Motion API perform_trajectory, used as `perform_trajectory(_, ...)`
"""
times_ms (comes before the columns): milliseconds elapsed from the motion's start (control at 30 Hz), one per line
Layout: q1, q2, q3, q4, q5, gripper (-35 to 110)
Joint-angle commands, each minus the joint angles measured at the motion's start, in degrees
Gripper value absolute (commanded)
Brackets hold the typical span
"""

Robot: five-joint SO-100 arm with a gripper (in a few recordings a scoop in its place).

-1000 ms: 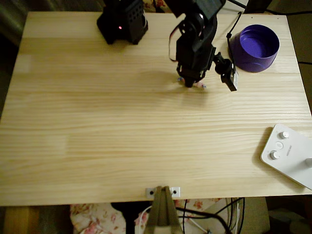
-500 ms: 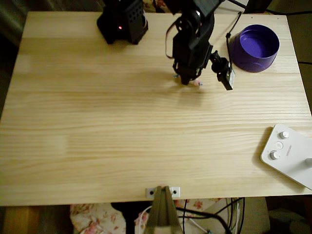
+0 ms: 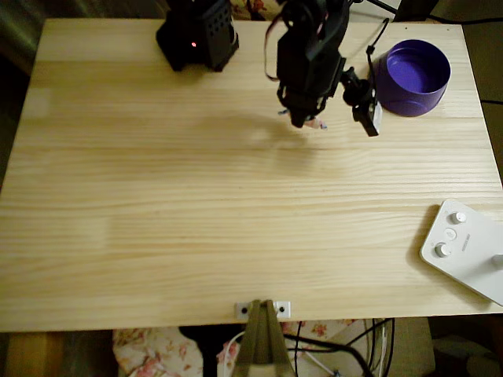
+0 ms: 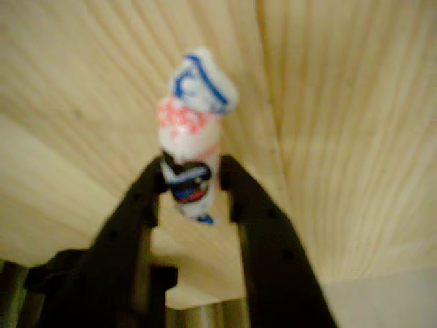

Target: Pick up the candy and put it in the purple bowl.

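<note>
Candy [image 4: 189,147] blurred in wrist view; I read white wrapper, red and blue print, dark label, no more. Jaws [image 4: 191,183] clenched on candy's lower part, upper end sticking out past tips. From overhead, arm hid most of it; I saw only pale speck at jaws [image 3: 308,122], left of bowl [image 3: 412,77], apart from it. Bowl sat at worktop [image 3: 196,204] far right corner. Worktop pale pine planks. White knobbed device [image 3: 465,250] cut off at right edge. Room dim.

text: none legible | candy [image 4: 190,147]: wrapper markings blurred
</note>
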Motion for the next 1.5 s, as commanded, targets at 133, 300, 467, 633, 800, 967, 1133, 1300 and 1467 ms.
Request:
perform_trajectory(133,-2.64,8.26,-12.74,6.77,1.58,6)
perform_trajectory(300,-4.75,8.53,-19.51,10.46,2.72,6)
perform_trajectory(467,-7.65,8.61,-24.96,13.10,3.25,6)
perform_trajectory(633,-11.25,7.73,-30.41,15.29,4.31,6)
perform_trajectory(800,-14.77,6.24,-35.24,16.79,5.45,6)
perform_trajectory(967,-18.02,4.92,-38.85,17.67,5.98,6)
perform_trajectory(1133,-20.48,2.46,-42.89,18.02,6.68,6)
perform_trajectory(1300,-22.50,-0.44,-47.46,18.37,7.38,6)
perform_trajectory(1467,-23.82,-2.81,-51.68,18.98,7.47,6)
